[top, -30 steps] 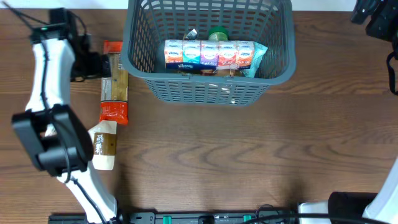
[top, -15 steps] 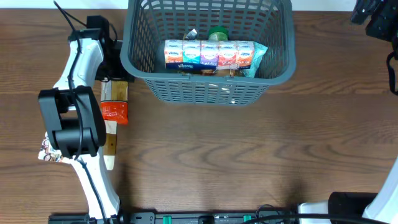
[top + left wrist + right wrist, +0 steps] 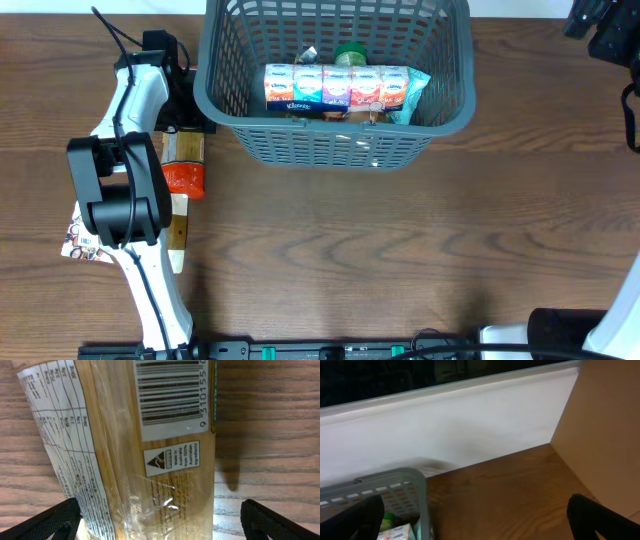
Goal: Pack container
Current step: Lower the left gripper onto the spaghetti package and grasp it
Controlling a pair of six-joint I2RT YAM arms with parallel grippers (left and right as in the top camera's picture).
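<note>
Swinging in from the left over the last second, the left arm (image 3: 128,130) now stands over the long clear packet (image 3: 165,435), uncovering a small patterned sachet (image 3: 76,240); the left fingers (image 3: 47,522) are spread wide either side of the packet, not pinching it; the right fingers (image 3: 602,520) hang apart and empty at the far right; the container (image 3: 330,145) has not shifted, sitting at the table's (image 3: 400,250) far edge with tissue packs (image 3: 335,88) inside; brown wood meets a white wall (image 3: 470,420); the container's left wall is just beside the left wrist; bare table spreads before it and to the right.
</note>
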